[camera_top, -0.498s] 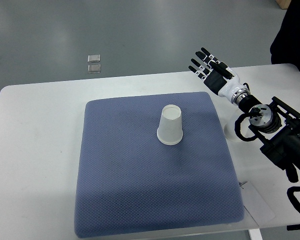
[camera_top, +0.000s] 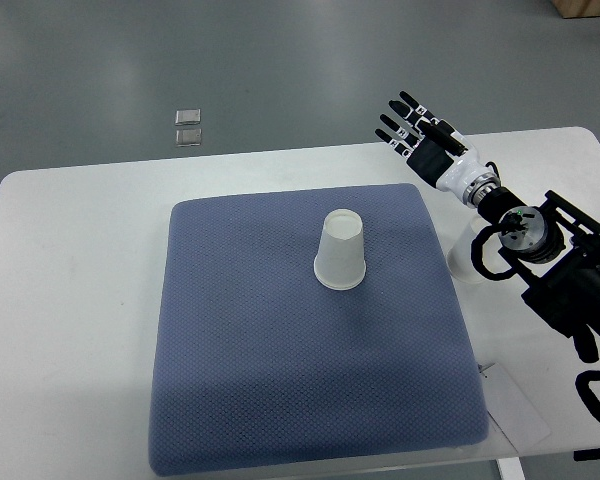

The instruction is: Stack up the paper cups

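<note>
White table (camera_top: 70,230) carries a blue mat (camera_top: 280,400). One paper cup (camera_top: 341,251) stands upside down on the mat, just above its centre. A second paper cup (camera_top: 462,262) sits off the mat at 3 o'clock from the first, largely hidden under the right arm (camera_top: 560,270). That arm enters from the right edge and extends toward 10 o'clock. Right hand (camera_top: 420,133) is above the table's far edge, fingers extended and spread, holding nothing. Beyond the table, two small square objects (camera_top: 188,127) lie on the floor.

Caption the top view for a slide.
Right hand open above the table's far edge; inverted paper cup on blue mat.
</note>
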Robot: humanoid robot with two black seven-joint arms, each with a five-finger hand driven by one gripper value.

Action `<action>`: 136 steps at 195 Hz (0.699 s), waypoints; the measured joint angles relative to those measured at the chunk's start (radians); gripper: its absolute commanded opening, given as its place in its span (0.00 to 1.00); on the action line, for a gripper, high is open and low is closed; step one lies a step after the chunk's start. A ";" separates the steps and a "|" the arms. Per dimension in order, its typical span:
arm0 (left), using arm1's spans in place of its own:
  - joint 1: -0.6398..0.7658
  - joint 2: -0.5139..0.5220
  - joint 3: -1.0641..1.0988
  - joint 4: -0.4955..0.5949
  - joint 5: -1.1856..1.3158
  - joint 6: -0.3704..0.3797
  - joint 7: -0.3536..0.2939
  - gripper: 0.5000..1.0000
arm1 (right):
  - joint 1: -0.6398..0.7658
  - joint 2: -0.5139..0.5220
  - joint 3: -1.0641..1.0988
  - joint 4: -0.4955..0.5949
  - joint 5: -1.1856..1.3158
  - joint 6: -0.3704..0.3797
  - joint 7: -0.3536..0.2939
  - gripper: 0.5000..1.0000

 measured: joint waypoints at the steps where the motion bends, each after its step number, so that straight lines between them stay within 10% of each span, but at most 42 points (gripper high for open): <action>1: 0.000 0.000 0.000 0.000 0.000 0.000 0.000 1.00 | 0.000 0.000 -0.001 0.000 0.000 0.000 0.000 0.86; 84: 0.000 0.000 0.003 -0.002 0.000 -0.001 0.000 1.00 | 0.335 -0.200 -0.568 -0.001 -0.156 0.031 -0.035 0.86; 136: -0.002 0.000 0.005 -0.005 0.003 -0.003 -0.001 1.00 | 0.750 -0.302 -1.220 0.078 -0.345 0.226 -0.138 0.86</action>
